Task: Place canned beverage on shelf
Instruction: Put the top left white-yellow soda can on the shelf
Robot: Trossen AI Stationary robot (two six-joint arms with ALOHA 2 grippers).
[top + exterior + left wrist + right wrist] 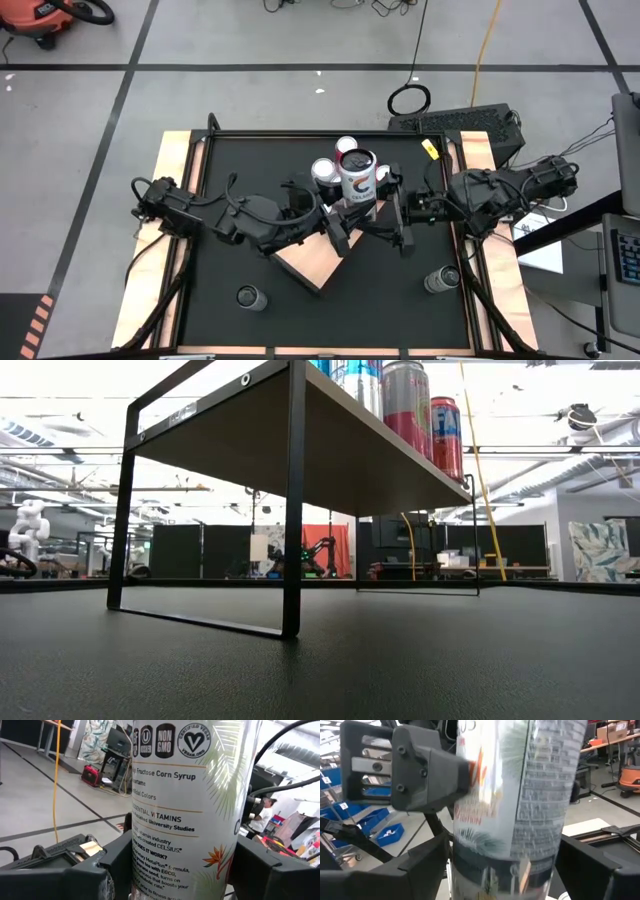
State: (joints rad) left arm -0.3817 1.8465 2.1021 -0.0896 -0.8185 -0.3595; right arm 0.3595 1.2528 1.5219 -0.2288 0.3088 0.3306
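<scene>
Black tabletop (330, 310) in a wide lab hall carries the light wooden shelf (305, 262), a low platform on a black metal frame, with several cans already standing on its far end. Both arms meet over the middle of the shelf around one upright white Celsius can (358, 176), its long axis vertical. From above, the left gripper (338, 222) reaches in from the left and the right gripper (392, 212) from the right, so the can sits between the two, about equally near each. Its fingers (107, 870) flank the can's lower body in the left wrist view and appear to grasp it. The right gripper's fingers (425, 865) also bracket the can, but the blurred wrist view leaves it unclear whether they press on it or stand released. Two more cans (248, 297) and (442, 279) wait on the tabletop, well apart from the shelf. By the look of it, the can is well above the board, not yet down beside the placed group (330, 170).
</scene>
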